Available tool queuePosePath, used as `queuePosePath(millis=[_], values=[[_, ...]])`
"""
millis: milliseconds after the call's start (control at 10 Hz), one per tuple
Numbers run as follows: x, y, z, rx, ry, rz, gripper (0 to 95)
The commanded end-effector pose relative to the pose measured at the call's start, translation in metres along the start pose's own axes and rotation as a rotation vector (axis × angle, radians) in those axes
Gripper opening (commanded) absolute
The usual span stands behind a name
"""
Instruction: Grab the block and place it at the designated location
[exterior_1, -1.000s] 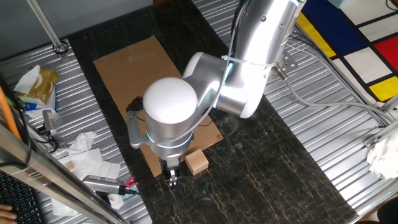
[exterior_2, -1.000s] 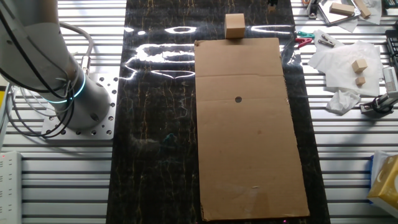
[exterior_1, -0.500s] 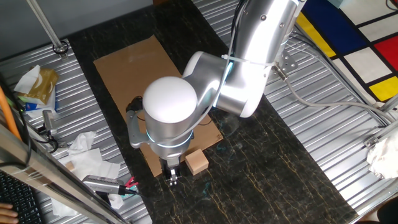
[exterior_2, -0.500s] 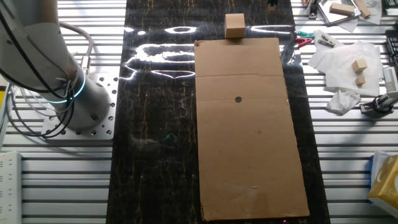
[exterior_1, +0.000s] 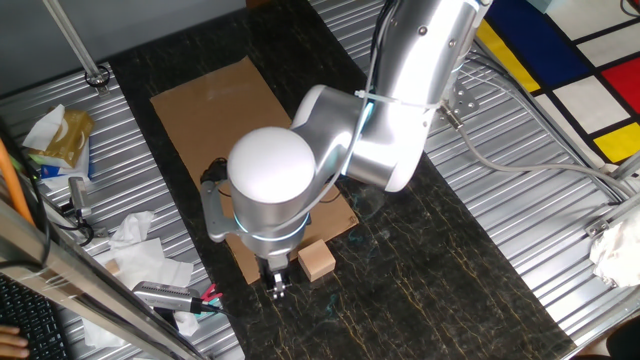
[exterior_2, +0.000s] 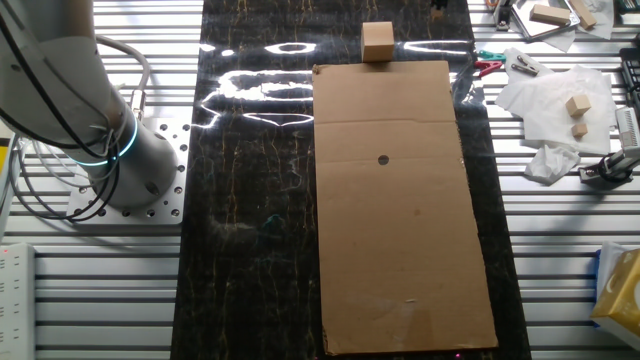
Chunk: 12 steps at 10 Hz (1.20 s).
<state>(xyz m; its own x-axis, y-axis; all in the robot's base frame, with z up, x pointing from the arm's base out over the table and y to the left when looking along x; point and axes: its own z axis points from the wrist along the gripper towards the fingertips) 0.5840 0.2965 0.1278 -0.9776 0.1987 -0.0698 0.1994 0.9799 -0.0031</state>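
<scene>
Gripper (exterior_1: 277, 289) is well above the dark tabletop (exterior_2: 260, 250), just beside the block (exterior_1: 318, 261), not around it. Fingers visible under the wrist, but can't tell if they're apart or together. Block sits on the tabletop just off the cardboard sheet (exterior_2: 400, 200) edge. My call: shift sideways and down to straddle the cube, square to its faces, then clamp. The black dot (exterior_2: 383, 159) is mid-sheet.

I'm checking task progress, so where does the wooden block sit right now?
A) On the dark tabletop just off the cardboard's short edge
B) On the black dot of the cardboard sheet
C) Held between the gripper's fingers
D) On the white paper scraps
A: the block rests on the dark tabletop beside the cardboard sheet's short edge, away from the black dot.
</scene>
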Motion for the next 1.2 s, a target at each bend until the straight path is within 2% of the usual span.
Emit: queuePosePath(millis=[100, 300, 400, 1000, 1200], values=[[0.0, 0.0, 0.0, 0.011, -0.003, -0.009, 38.0], [0.001, -0.003, 0.001, 0.012, -0.005, -0.01, 38.0], [0.003, -0.005, 0.001, 0.009, -0.004, -0.014, 57.0], [0.009, -0.014, 0.003, -0.022, -0.011, 0.016, 57.0], [0.012, -0.018, 0.005, -0.024, -0.017, 0.036, 57.0]])
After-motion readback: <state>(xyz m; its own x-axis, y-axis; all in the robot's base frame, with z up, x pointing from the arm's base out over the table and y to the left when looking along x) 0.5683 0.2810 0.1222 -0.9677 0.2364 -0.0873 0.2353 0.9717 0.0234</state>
